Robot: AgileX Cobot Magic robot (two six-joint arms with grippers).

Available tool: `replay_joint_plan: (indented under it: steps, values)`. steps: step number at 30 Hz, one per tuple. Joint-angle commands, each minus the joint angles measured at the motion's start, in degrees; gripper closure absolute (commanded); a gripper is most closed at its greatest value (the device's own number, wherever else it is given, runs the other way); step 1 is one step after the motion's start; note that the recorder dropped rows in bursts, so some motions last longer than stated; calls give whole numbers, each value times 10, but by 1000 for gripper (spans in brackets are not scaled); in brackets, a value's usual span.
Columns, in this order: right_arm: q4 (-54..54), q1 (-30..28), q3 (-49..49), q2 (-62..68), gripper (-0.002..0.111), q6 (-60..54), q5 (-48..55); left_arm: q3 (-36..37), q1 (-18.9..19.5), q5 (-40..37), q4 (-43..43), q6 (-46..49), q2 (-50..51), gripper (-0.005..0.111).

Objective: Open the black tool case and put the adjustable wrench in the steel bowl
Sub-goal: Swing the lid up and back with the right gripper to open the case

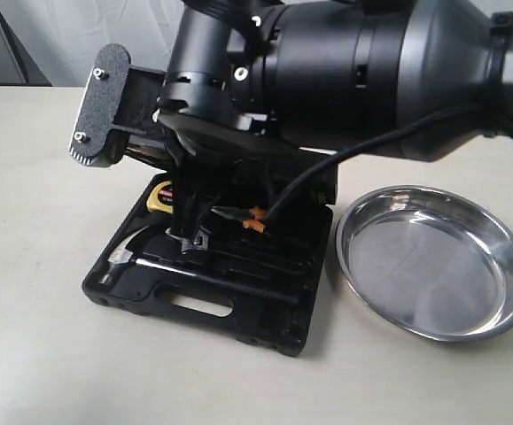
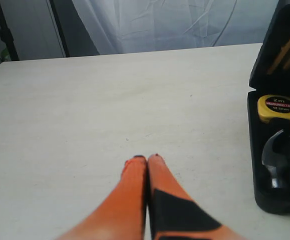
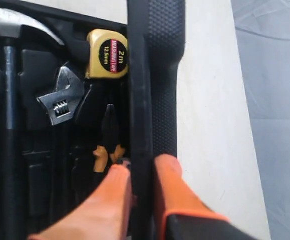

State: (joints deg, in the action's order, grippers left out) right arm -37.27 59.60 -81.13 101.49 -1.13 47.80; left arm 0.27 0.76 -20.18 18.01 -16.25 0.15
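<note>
The black tool case (image 1: pixel 203 305) lies open left of the steel bowl (image 1: pixel 433 261), which is empty. The adjustable wrench (image 3: pixel 59 102) rests in its slot inside the case, silver jaw head showing between the hammer and the tape measure. My right gripper (image 3: pixel 142 167) is shut on the edge of the raised case lid (image 3: pixel 157 75), one orange finger on each side. Left of the case, my left gripper (image 2: pixel 147 159) hangs shut and empty over the bare table. The case lid (image 2: pixel 280 45) stands up at the edge of the left wrist view.
The case also holds a hammer (image 3: pixel 4 30), a yellow tape measure (image 3: pixel 107 52) and orange-handled pliers (image 3: pixel 109 145). My right arm (image 1: pixel 353 71) fills the top of the exterior view and hides the lid and much of the case. Its cable (image 1: pixel 327 168) hangs over the case.
</note>
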Motion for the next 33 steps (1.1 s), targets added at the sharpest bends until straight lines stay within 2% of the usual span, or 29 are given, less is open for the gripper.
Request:
replay_joint_plan:
  steps: [1, 7, 12, 18, 24, 33]
  values:
    - [42, -3, -3, -18, 109, 18, -40, -3, 2, 5, 3, -1, -1, 107]
    - [102, -3, -3, -41, 109, 18, -51, -3, 2, 5, 3, -1, -1, 107]
    - [52, -9, -3, -62, 109, 30, -51, -3, 2, 5, 3, -1, -1, 107]
    - [44, -89, -3, -57, 109, 31, -72, -3, 2, 5, 3, -1, -1, 107]
    - [44, -168, -3, -16, 109, -8, -141, -3, 2, 5, 3, -1, -1, 107]
    - [50, -196, -3, 47, 109, -44, -188, -3, 2, 5, 3, -1, -1, 107]
